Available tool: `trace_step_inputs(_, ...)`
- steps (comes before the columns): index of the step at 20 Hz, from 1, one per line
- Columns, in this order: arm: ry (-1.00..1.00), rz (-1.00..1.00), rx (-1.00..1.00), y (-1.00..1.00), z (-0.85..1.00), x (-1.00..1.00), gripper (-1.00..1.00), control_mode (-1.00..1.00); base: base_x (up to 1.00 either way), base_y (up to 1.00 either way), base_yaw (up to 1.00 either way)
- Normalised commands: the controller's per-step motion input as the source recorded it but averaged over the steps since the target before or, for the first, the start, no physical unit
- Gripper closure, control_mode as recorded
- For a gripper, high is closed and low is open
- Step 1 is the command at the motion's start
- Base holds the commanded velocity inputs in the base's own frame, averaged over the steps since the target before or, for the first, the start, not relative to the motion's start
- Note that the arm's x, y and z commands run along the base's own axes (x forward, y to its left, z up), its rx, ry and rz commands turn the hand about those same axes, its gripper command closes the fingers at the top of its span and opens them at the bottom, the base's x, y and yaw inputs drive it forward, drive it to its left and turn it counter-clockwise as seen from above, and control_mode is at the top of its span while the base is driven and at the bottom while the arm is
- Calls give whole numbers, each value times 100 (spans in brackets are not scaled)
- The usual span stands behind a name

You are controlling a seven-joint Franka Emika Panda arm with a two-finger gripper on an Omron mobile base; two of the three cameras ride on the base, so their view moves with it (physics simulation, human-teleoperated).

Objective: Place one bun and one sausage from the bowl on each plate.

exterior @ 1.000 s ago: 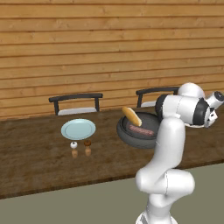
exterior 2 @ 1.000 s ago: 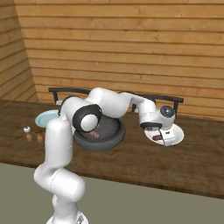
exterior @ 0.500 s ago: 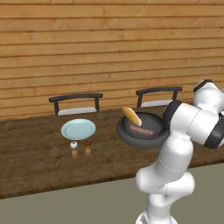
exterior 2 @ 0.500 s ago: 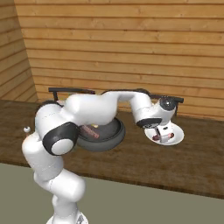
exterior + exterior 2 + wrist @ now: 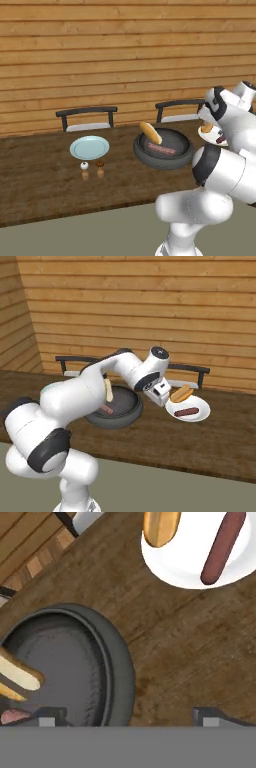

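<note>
Now the hand (image 5: 127,714) hangs spread between bowl (image 5: 112,657) and white plate (image 5: 190,567).

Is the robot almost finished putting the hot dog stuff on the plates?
About halfway. The white plate already has a bun and a sausage. The open gripper holds nothing, between that plate and the bowl. The blue plate has no food on it yet. One bun and one sausage in the bowl are left to move there.
</note>
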Motion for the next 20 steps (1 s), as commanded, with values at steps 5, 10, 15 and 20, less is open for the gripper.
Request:
trace_step_inputs(5, 0, 52, -10, 100, 12, 0, -100, -100, 0, 0, 0)
trace_step_inputs(10, 0, 48, -14, 100, 0, 0, -100, -100, 0, 0, 0)
trace_step_inputs(15, 0, 39, -12, 100, -2, 33, -100, -100, 0, 0, 0)
trace_step_inputs(20, -6, 20, -9, 63, -13, 15, -100, -100, 0, 0, 0)
